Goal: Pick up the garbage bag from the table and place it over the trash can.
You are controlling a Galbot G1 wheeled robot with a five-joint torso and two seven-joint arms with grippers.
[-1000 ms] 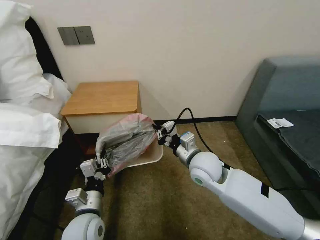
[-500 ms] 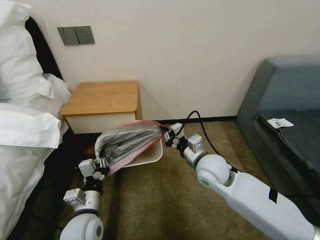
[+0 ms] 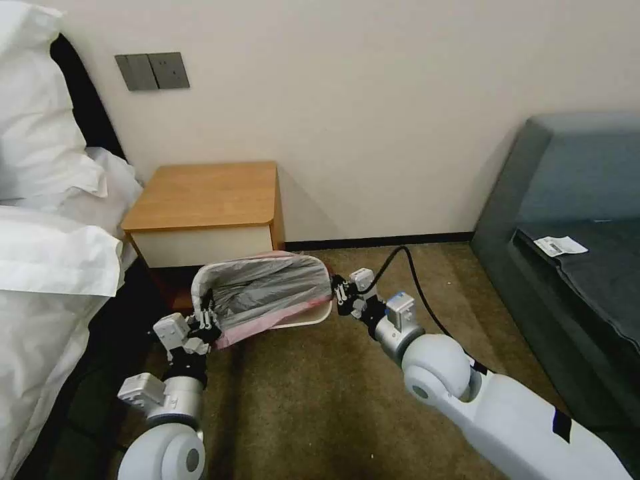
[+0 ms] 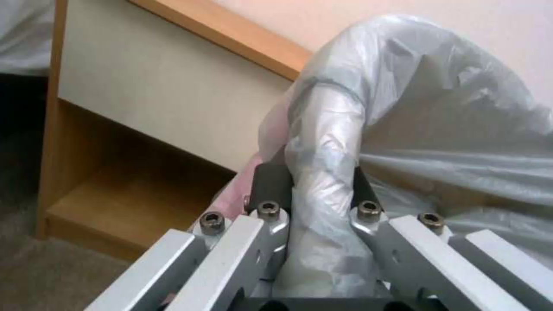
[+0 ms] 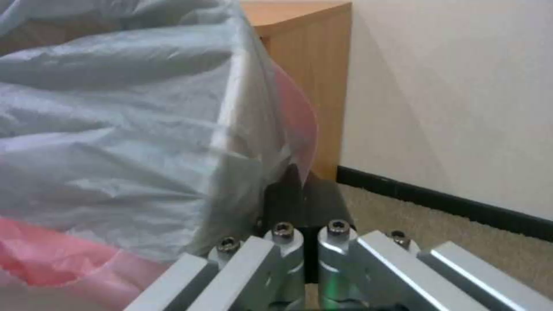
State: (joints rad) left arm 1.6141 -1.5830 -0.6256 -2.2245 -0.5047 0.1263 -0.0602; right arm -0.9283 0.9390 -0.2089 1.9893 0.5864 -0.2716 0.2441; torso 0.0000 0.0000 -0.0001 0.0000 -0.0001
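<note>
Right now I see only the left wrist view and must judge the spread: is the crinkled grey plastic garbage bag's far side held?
Observer: Yes. The right tool is shut on the pink-banded rim of the grey plastic garbage bag.
Operator: Where is the bin?
Observer: The pale cream plastic trash can sits under the bag, before the orange-brown wooden nightstand.
Operator: Covered?
Observer: The bag spans its mouth; its near rim shows bare.

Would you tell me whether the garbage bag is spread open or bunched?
Spread open: the garbage bag stretches across the trash can between both tools.
</note>
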